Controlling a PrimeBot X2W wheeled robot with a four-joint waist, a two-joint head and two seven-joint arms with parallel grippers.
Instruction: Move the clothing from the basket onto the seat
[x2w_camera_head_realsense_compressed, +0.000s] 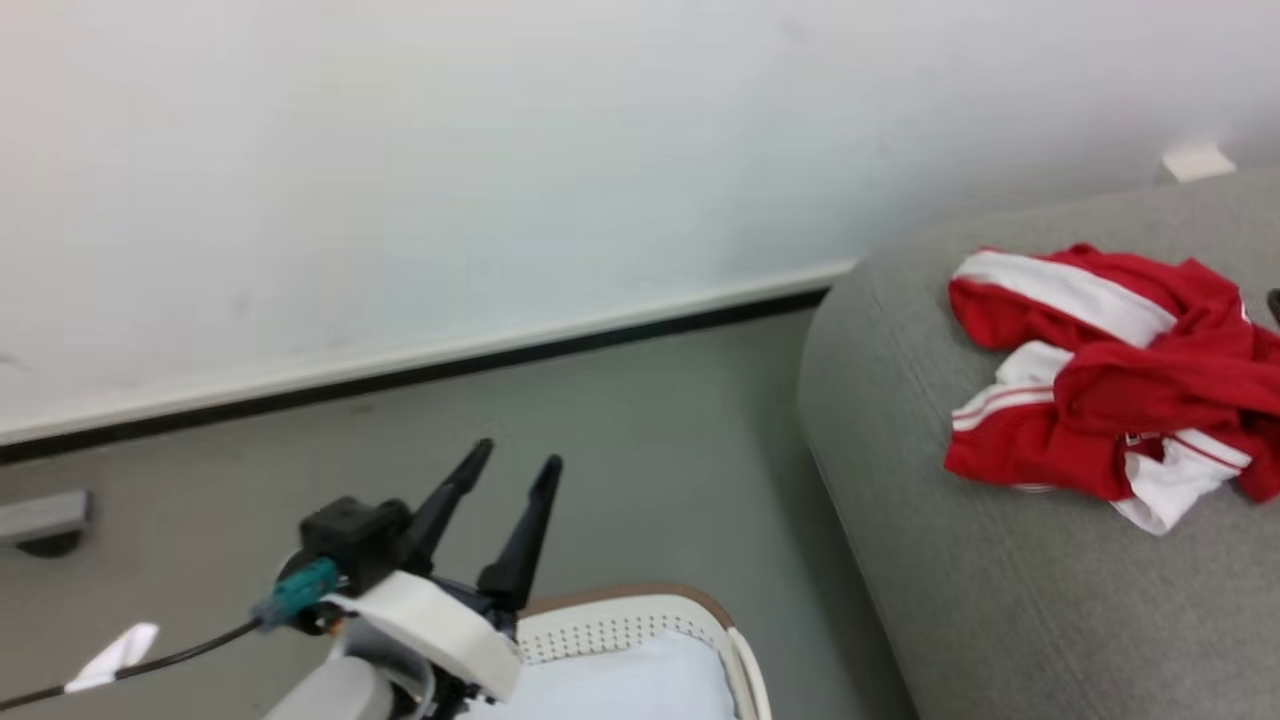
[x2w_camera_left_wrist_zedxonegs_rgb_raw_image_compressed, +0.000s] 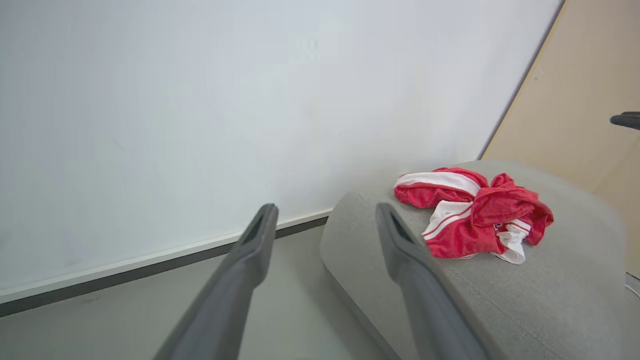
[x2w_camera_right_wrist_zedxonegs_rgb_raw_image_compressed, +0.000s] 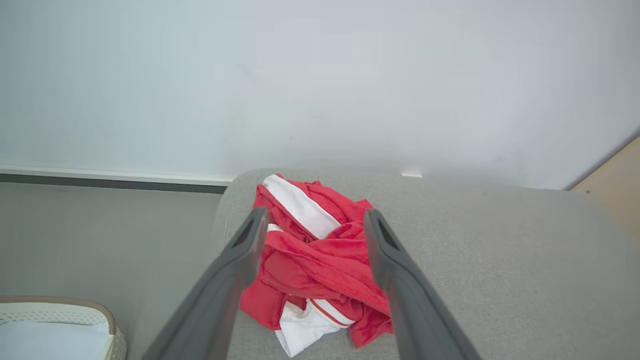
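Right of frame, on light-grey fabric seat (x2w_camera_head_realsense_compressed: 1000, 620): red-and-white sports clothing (x2w_camera_head_realsense_compressed: 1110, 390). Left gripper (x2w_camera_head_realsense_compressed: 517, 455), right gripper (x2w_camera_right_wrist_zedxonegs_rgb_raw_image_compressed: 316, 214) open. Cannot tell remainder in white perforated basket (x2w_camera_head_realsense_compressed: 610, 635).

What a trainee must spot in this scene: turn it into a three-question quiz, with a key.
1. True or false: the clothing lies on the seat.
2. The left gripper is: A) shut, B) open and empty, C) gripping cloth.
3. What colour rim has the basket?
Key: 1 true; 2 B; 3 brown.
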